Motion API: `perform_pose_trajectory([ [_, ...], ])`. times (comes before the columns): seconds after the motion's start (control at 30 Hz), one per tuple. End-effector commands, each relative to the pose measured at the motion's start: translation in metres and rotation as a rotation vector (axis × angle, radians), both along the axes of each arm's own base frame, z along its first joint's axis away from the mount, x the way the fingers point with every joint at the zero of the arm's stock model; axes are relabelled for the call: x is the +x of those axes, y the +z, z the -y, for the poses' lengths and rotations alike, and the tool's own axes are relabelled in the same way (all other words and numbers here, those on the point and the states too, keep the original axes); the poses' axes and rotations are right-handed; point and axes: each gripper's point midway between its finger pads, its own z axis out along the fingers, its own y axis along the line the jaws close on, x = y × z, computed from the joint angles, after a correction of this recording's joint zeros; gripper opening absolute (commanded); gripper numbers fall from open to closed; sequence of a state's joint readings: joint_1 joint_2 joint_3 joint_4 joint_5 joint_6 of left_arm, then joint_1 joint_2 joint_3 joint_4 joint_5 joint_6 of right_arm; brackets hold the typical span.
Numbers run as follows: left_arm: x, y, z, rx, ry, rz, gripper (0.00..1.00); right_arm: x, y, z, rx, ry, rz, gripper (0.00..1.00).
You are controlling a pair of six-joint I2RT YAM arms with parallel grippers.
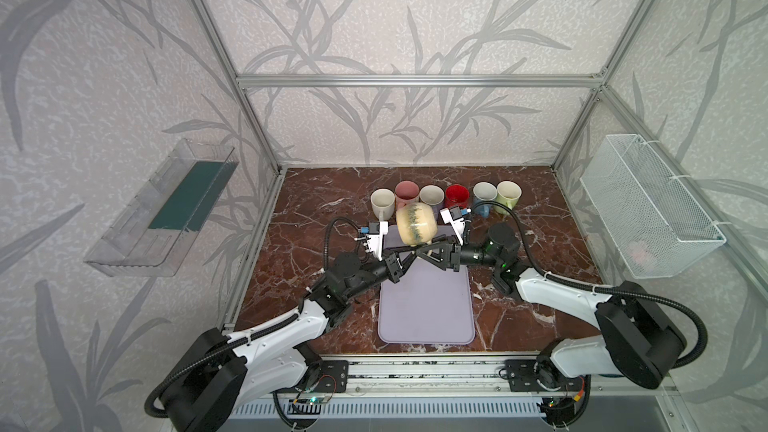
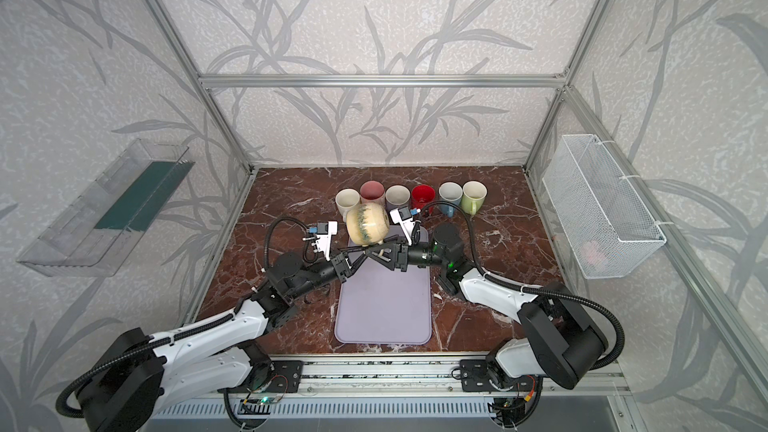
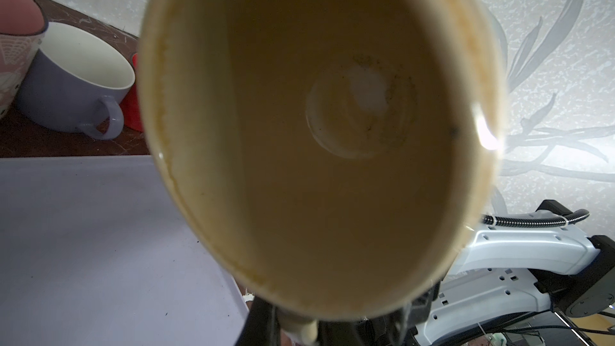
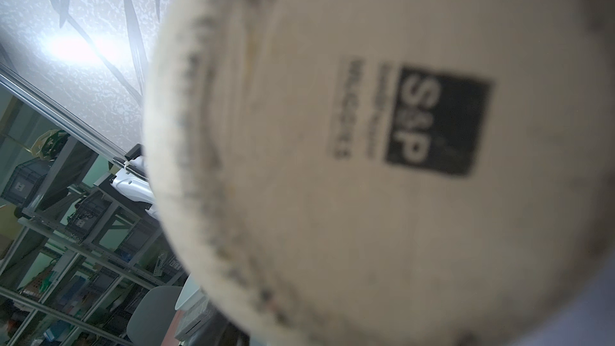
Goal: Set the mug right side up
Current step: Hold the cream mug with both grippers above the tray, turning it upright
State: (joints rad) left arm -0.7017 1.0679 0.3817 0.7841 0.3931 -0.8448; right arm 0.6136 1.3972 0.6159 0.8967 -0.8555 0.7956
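L gripper [image 1: 410, 249] clenched on handle [image 3: 307, 329] of cream mug [image 1: 415, 224], gripping from the left. Mug is in the air, on its side, over far end of lavender mat [image 1: 424, 309]. Mouth faces L wrist cam, base w/ S&P stamp [image 4: 436, 121] faces R wrist cam. R gripper [image 1: 425, 248] just beside handle, fingers spread apart; can't tell if touching. Row of mugs [image 1: 431, 195] upright behind, on marble tabletop [image 1: 316, 209].
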Motion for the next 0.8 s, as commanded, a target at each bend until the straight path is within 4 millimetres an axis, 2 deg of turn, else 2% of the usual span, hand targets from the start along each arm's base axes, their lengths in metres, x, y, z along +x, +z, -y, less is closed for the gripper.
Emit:
perform_pose_trajectory([
  [0.0, -0.016, 0.047, 0.0, -0.094, -0.041, 0.161, 0.0, 0.007, 0.018, 0.002, 0.032, -0.03, 0.056, 0.49],
  [0.17, -0.016, 0.046, -0.002, -0.093, -0.034, 0.164, 0.0, 0.009, 0.017, 0.005, 0.028, -0.039, 0.053, 0.45],
  [0.33, -0.016, 0.045, -0.003, -0.091, -0.026, 0.162, 0.0, 0.01, 0.015, 0.006, 0.024, -0.038, 0.048, 0.31],
  [0.67, -0.016, 0.033, -0.006, -0.088, -0.013, 0.133, 0.0, 0.011, 0.005, 0.005, 0.026, -0.028, 0.013, 0.14],
  [0.77, -0.016, 0.033, -0.008, -0.09, -0.007, 0.133, 0.0, 0.012, 0.002, 0.004, 0.026, -0.025, 0.004, 0.03],
])
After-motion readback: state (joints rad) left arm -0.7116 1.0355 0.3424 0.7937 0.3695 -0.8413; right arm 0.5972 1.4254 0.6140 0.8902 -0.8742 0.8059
